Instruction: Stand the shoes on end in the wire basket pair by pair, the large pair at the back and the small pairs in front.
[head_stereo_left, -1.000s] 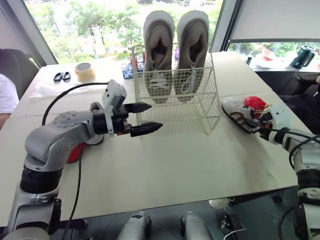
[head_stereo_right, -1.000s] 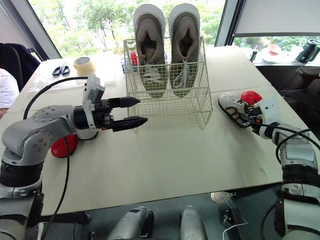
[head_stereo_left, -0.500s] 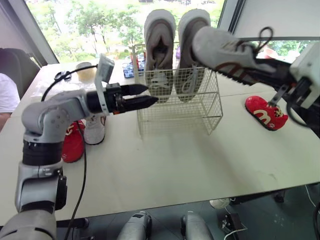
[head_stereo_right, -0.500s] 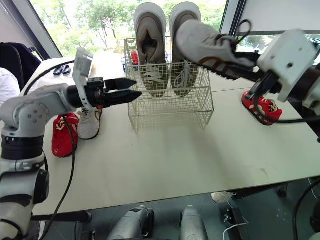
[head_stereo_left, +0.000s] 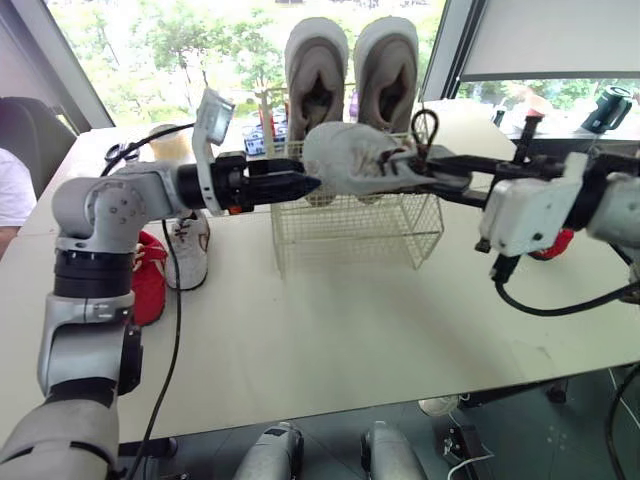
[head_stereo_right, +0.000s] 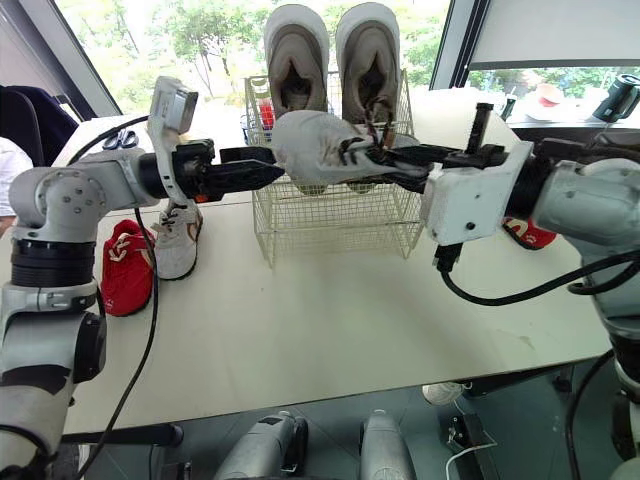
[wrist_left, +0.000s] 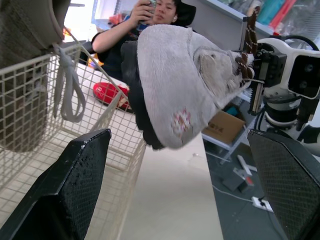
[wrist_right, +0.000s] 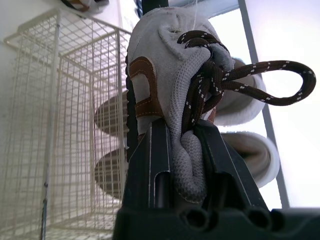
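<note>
Right gripper (head_stereo_right: 378, 157) is pinched on the tongue and brown laces of a small grey sneaker (head_stereo_left: 358, 165), holding it on its side in the air over the front of the wire basket (head_stereo_left: 352, 222), toe toward the left gripper (head_stereo_left: 300, 185). Left gripper's fingers are spread, tips just beside the toe; contact unclear. Large grey pair (head_stereo_left: 350, 60) stands on end at the basket's back. Red shoe (head_stereo_left: 148, 278) and small white shoe (head_stereo_left: 190, 250) lie on the table (head_stereo_left: 330, 330) left of the basket.

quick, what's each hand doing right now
left hand: open, holding nothing
right hand: closed on the small grey shoe
</note>
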